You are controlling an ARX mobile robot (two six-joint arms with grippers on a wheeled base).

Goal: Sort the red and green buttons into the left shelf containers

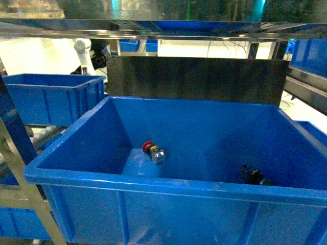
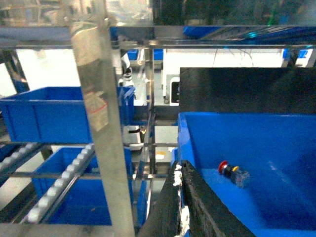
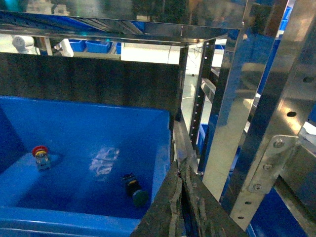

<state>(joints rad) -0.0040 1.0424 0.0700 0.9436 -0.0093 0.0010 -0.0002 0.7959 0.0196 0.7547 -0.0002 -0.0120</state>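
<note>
Take the big blue tub (image 1: 76, 181) in front of you as your landmark; it fills most of the head view, deep, with tapered walls and a thick rolled rim. Behind its far wall stands a dark flat panel (image 1: 196, 79), and above that runs a shiny metal shelf frame (image 1: 153, 30). To the left of the big tub, on the shelf rack, you have a second blue tub (image 1: 51, 97) at about the level of the big tub's rim, and the left wrist view shows a third blue tub (image 2: 79, 197) lower down, below a sloping roller track (image 2: 59, 182). A metal upright (image 2: 103, 123) stands between those shelf tubs and the big tub; it carries a small pale sticker, too blurred for you to read. No other writing is legible anywhere.

Both buttons lie on the floor of the big tub, well apart. The red button (image 1: 153, 151) lies on its side left of centre, red mushroom cap pointing toward the left wall. The dark button (image 1: 254, 176) lies near the right front corner, and the right wrist view shows a greenish cap on it.

Your left gripper (image 2: 181, 197) sits just outside the big tub's left wall, its dark fingers pressed together, holding nothing. Your right gripper (image 3: 181, 197) sits just outside the right wall, fingers likewise together and empty.
</note>
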